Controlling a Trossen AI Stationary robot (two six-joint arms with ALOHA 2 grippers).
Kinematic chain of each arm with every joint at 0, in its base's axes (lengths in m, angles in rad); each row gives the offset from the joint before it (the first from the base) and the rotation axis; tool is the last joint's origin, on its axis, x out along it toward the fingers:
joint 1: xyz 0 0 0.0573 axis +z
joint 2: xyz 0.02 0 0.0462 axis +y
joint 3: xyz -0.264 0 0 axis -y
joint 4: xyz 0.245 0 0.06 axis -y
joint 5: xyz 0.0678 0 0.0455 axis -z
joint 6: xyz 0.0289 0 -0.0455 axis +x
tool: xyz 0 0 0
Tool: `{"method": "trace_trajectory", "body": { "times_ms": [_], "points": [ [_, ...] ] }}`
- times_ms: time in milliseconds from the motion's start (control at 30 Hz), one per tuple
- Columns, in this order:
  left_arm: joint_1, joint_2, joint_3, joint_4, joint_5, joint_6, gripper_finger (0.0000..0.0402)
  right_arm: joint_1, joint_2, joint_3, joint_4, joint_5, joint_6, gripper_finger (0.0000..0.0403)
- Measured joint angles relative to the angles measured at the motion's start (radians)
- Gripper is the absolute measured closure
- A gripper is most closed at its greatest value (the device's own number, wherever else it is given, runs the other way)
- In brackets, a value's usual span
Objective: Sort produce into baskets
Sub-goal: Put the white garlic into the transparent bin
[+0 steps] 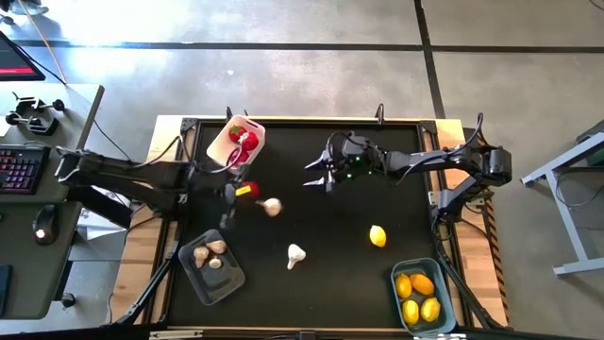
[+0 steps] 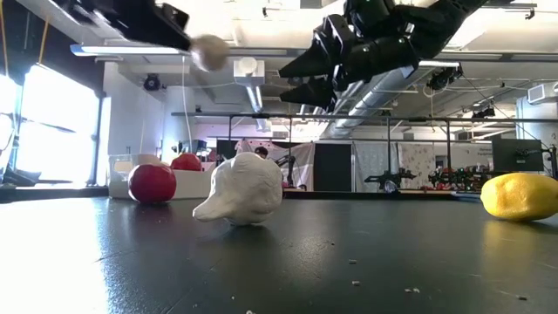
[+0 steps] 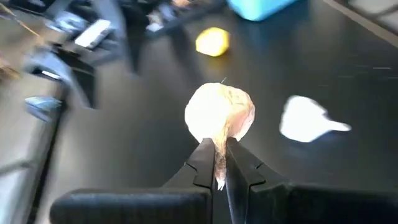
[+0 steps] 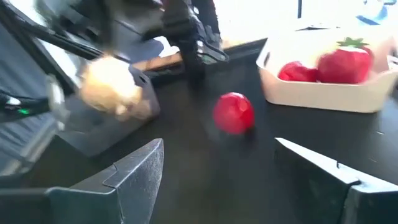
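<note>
Left gripper [image 3: 216, 163]: fingers [image 3: 202, 165] are pinching one garlic bulb [image 3: 219, 113] by its stem, holding it clear of the surface [image 1: 321, 217]
Right gripper [image 1: 321, 174]: fingers are standing wide apart with nothing between them, hanging over the far middle of the surface
White basket [image 1: 226, 149]: sitting at the far left, holding what are seeming to be three tomatoes, packed too tight to count surely
Clear basket [image 1: 193, 274]: sitting near left, holding three garlic bulbs
Blue basket [image 1: 400, 279]: sitting near right, holding four lemons
Loose tomato [image 1: 247, 190]: one, lying just in front of the white basket
Loose garlic [image 1: 295, 254]: one, lying mid-surface
Loose lemon [image 1: 377, 235]: one, lying right of centre
</note>
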Motion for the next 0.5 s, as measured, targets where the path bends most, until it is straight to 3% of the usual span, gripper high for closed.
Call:
{"method": "trace_trajectory", "body": {
  "times_ms": [233, 500],
  "points": [
    [-0.199, -0.007, 0.128, -0.393, 0.046, -0.350, 0.0401, 0.000, 0.000, 0.000, -0.038, 0.061, -0.045, 0.0112],
    [-0.455, 0.024, 0.137, -0.508, 0.186, -0.800, 0.0401, 0.000, 0.000, 0.000, -0.029, 0.063, -0.075, 0.0112]
  ]
}}
